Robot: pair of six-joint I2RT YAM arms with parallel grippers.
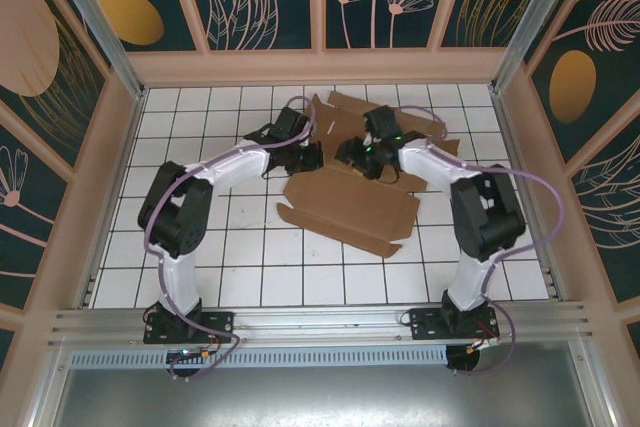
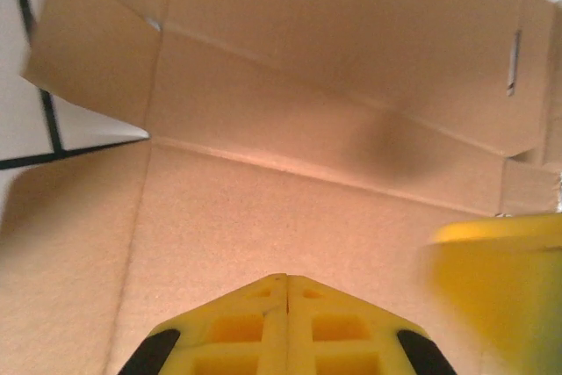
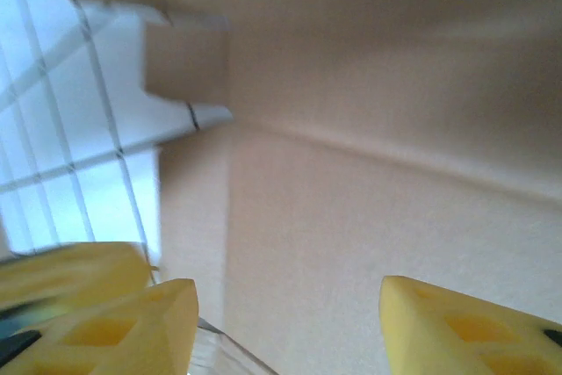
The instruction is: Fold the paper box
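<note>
The white-tiled counter (image 1: pixel 250 267), glossy with dark grout lines, carries everything; its far strip is partly hidden behind cardboard and arms. The paper box (image 1: pixel 350 209) lies around the middle of it as a plain brown, matte, mostly flat die-cut sheet. A broad panel with a notched edge points toward 5 o'clock, and flaps spread toward 12 and 2 o'clock. We cannot trace the sheet's centre from above, because both wrists cover it.

The left arm (image 1: pixel 200 197), white shells with black joints and a purple cable, reaches in from 7 o'clock. The right arm (image 1: pixel 470 209) comes from 5 o'clock. The left tool (image 1: pixel 308 155) sits at about 10 o'clock of the sheet's middle and the right tool (image 1: pixel 368 155) at about 1 o'clock, near each other. From above their fingers are too small and dark to read.

In the left wrist view the yellow, ribbed fingers (image 2: pixel 237 331) are pressed together tip to tip, with nothing seen between them, over a cardboard panel. A crease (image 2: pixel 307 173) runs across that panel, and a narrow slot (image 2: pixel 513 63) shows at 2 o'clock. A blurred yellow shape (image 2: pixel 496 287) at 4 o'clock is cut off by the frame, and it is a finger of the right gripper.

The right wrist view is soft with blur. There the fingers stand spread with bare cardboard beyond the gap, and a small flap (image 3: pixel 184 63) hangs at 10 o'clock over tile.
</note>
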